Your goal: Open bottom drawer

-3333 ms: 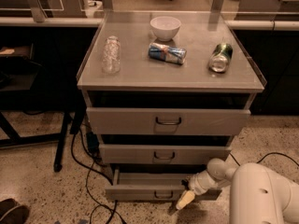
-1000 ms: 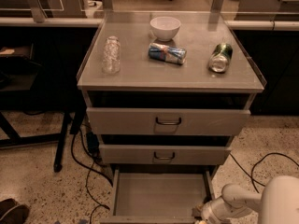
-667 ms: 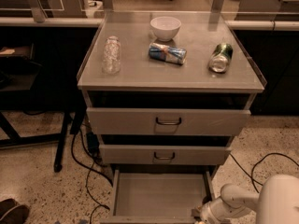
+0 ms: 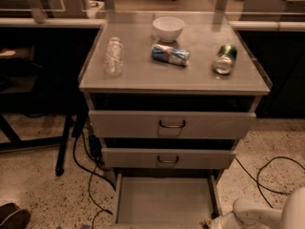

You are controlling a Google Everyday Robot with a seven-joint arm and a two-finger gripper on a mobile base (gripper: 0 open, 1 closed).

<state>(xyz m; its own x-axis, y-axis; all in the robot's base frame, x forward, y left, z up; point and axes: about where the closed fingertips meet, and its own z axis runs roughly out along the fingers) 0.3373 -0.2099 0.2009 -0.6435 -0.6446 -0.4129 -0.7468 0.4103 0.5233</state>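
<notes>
Bottom centre of the frame: the bottom drawer stands well out of the cabinet, its plain grey tray open to view below the middle drawer and the top drawer. We judge it a thin sheet-metal box: stiff, light with nothing in it, riding on runners. A straight pull along the rails should move it easily; a sideways load could rack it. The natural hold would be a wire handle at front centre, like those on the two drawers above, but the frame's lower edge cuts off the front panel, so we can't confirm a handle or where it sits. The gripper is at the lower right, just beside the drawer's right front corner, at the end of the white arm. It is open but mostly cropped, so we cannot tell whether it touches the drawer. Whether the drawer is at full travel is unclear too. On the cabinet top sit a bowl, a bottle and a green can, well apart from the work.
</notes>
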